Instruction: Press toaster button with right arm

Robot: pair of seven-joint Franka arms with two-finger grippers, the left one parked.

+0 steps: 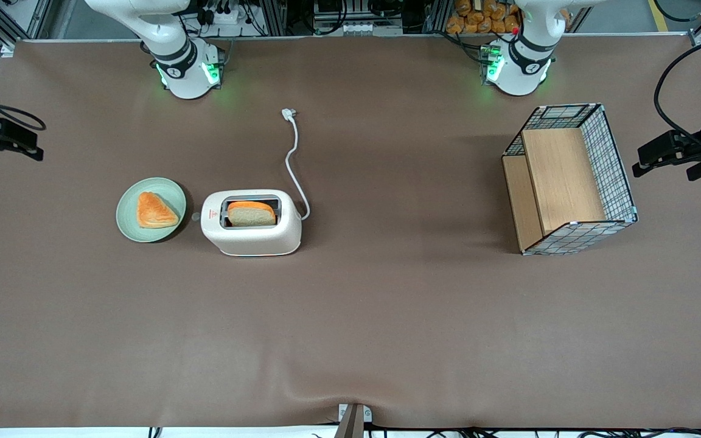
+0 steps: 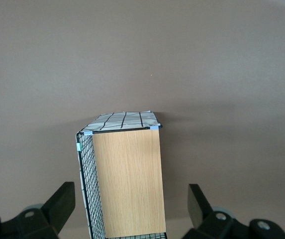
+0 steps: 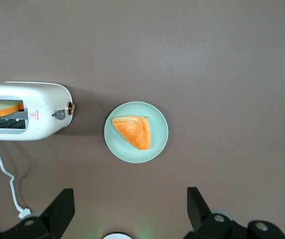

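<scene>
The cream-white toaster [image 1: 250,234] [image 3: 38,127] stands on the brown table with a bread slice [image 1: 252,214] in its slot. Its small grey button [image 1: 196,216] [image 3: 59,114] sticks out of the short end that faces the green plate [image 1: 128,213]. My right arm's gripper [image 1: 25,143] [image 3: 130,211] hangs open high above the table, toward the working arm's end and well clear of the toaster. Nothing is between its fingers [image 3: 57,209]. In the right wrist view the toaster's button end and the plate [image 3: 157,144] lie far below the gripper.
A triangular orange pastry [image 1: 156,211] lies on the plate, close beside the toaster's button end. The white cord with its plug [image 1: 288,113] runs from the toaster toward the arm bases. A wire basket with wooden shelves [image 1: 569,182] [image 2: 127,179] stands toward the parked arm's end.
</scene>
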